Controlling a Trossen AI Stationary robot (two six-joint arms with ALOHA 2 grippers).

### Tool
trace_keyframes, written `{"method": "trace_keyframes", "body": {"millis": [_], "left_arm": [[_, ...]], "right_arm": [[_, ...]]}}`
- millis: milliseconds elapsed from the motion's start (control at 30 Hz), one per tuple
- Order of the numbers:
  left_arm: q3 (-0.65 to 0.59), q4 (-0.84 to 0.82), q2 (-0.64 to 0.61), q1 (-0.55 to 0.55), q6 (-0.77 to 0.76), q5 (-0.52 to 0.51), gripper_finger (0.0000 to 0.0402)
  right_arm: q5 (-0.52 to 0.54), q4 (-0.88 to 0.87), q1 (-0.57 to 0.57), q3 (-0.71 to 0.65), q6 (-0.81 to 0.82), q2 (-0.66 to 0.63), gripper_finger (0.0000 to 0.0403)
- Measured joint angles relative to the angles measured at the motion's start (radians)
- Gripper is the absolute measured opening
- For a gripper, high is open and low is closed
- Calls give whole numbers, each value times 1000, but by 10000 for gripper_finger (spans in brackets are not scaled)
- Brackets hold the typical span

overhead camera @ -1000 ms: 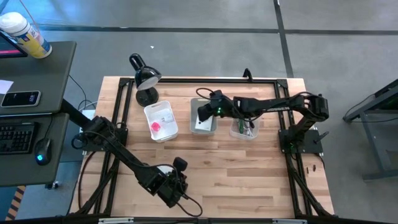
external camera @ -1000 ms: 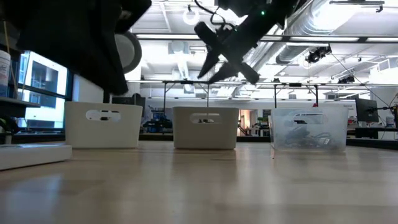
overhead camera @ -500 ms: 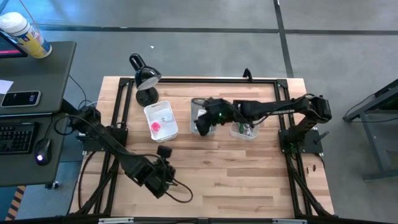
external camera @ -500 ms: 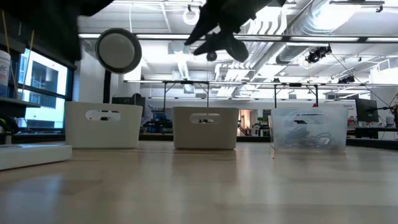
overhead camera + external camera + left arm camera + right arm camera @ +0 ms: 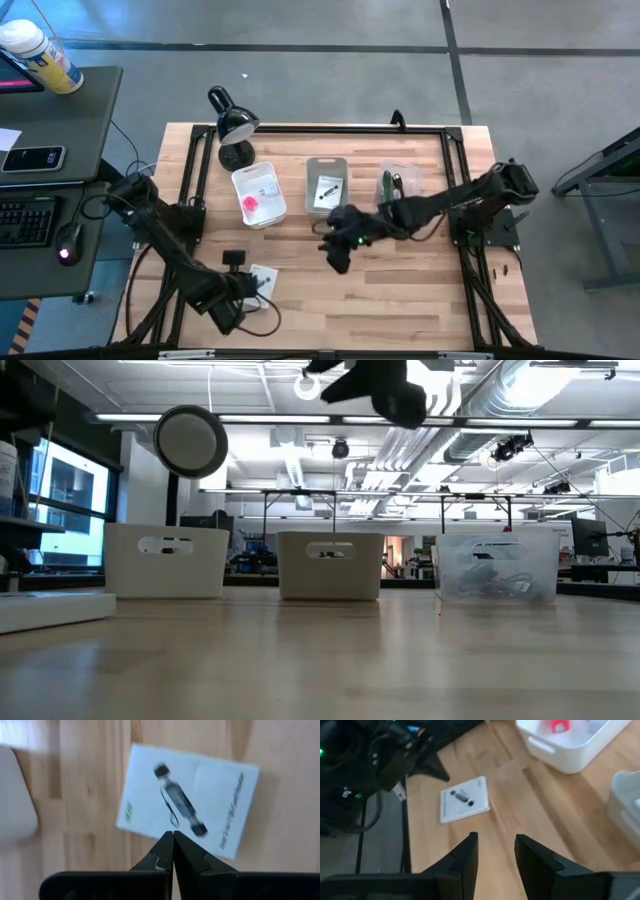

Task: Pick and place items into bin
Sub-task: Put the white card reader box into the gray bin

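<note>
Packets first: one white flat packet (image 5: 262, 277) with a dark part lies on the worktop near its front left corner, just beside my left gripper (image 5: 232, 300); in my left wrist view that packet (image 5: 189, 801) sits flat on the wood past my fingertips (image 5: 165, 849), which are pressed together and hold nothing. A second packet (image 5: 327, 192) rests inside the grey middle bin (image 5: 326, 167) toward the back edge. A pink cube (image 5: 250, 205) lies in the white bin (image 5: 258, 194) to its left, and green and dark cords (image 5: 390, 186) fill the clear bin (image 5: 398, 172) on the right.

My right gripper (image 5: 338, 254) hangs over the middle of the worktop, in front of the three bins, jaws apart and empty; its wrist view looks across the wood to the loose packet (image 5: 464, 799) and the white bin (image 5: 572, 747).

A second ago my right gripper was over the grey bin and that packet was hidden beneath it; it has since pulled back toward the front, leaving the packet lying there. My left arm has swung from the front middle toward the front left corner, uncovering the loose packet. A black desk lamp (image 5: 233, 126) stands at the back left corner
</note>
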Motion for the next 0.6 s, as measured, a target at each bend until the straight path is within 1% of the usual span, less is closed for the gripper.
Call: {"method": "trace_keyframes", "body": {"millis": [167,267,467,600], "left_arm": [[-44,8,0,-60,-142,25,0],[-87,80,0,-83,-201,37,0],[-191,299,1,-87,-243,37,0],[-205,318,0,-87,-252,15,0]], "right_arm": [[69,0,92,0,43,0,119],[99,0,135,0,59,1,119],[187,0,187,0,92,2,119],[202,-1,202,0,112,2,119]]}}
